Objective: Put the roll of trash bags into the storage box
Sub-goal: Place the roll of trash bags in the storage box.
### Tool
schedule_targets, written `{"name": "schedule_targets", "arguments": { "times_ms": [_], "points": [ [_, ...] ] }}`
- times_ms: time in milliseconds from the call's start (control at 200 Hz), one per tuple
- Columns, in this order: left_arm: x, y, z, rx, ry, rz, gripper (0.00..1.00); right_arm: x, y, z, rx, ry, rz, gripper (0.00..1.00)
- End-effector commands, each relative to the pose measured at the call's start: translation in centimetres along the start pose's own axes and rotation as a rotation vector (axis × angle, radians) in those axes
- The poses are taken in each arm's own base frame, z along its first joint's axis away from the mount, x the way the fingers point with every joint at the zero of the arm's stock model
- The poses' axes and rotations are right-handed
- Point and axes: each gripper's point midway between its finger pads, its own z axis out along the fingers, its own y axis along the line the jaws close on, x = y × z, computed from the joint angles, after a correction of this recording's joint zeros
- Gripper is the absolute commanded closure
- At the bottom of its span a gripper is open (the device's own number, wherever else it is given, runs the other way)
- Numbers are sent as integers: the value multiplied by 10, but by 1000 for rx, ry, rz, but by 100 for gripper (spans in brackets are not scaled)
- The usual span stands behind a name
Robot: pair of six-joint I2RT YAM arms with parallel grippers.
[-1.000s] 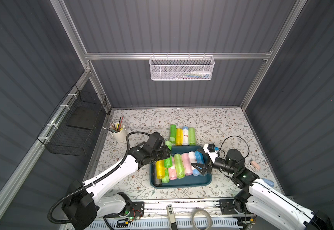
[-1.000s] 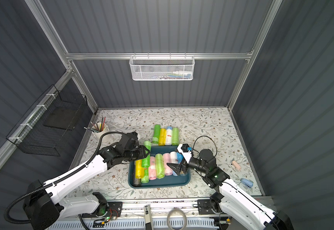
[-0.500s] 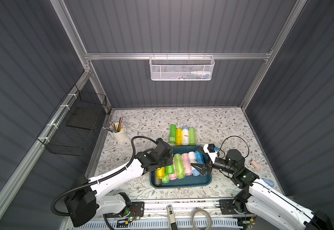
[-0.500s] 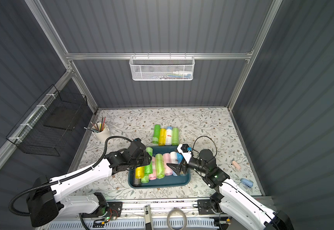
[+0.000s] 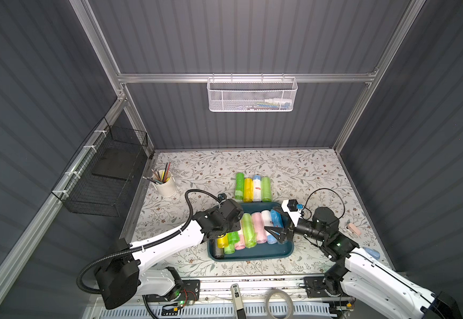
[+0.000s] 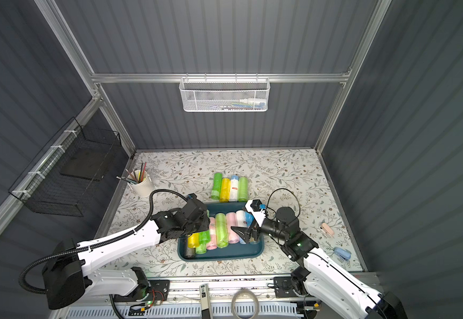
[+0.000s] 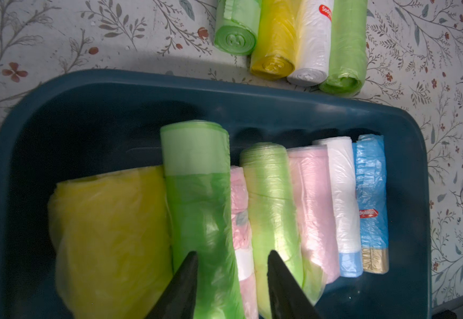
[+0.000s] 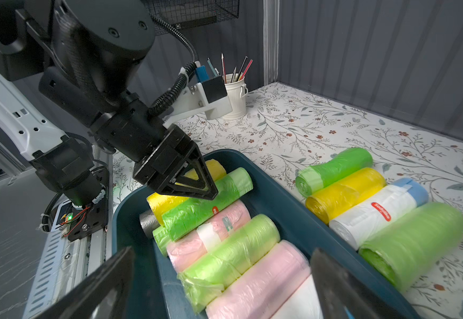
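My left fingers (image 7: 182, 288) are open above the green plastic bag roll (image 5: 233, 237) mid-length, lower centre, over the dark teal plastic tray (image 5: 255, 252). I guess soft, light, slippery. Right fingers (image 8: 106, 287) open.

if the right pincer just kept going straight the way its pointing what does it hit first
Probably the big pink roll in the box, just ahead of and below the open right pincer. Depth is unclear; if it passes over that, the left pincer above a green roll comes next.
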Motion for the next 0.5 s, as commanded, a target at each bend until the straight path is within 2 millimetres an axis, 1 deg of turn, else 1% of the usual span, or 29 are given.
{"name": "schedule_targets", "arguments": {
  "times_ms": [0, 295, 495],
  "points": [
    [3, 7, 1, -38, 4, 21, 57, -9, 4, 0, -14, -19, -19, 1],
    [1, 10, 3, -68, 0, 38, 58, -9, 3, 0, -15, -18, -17, 1],
    [5, 17, 7, -92, 3, 49, 59, -9, 3, 0, -12, -20, -16, 1]
  ]
}}
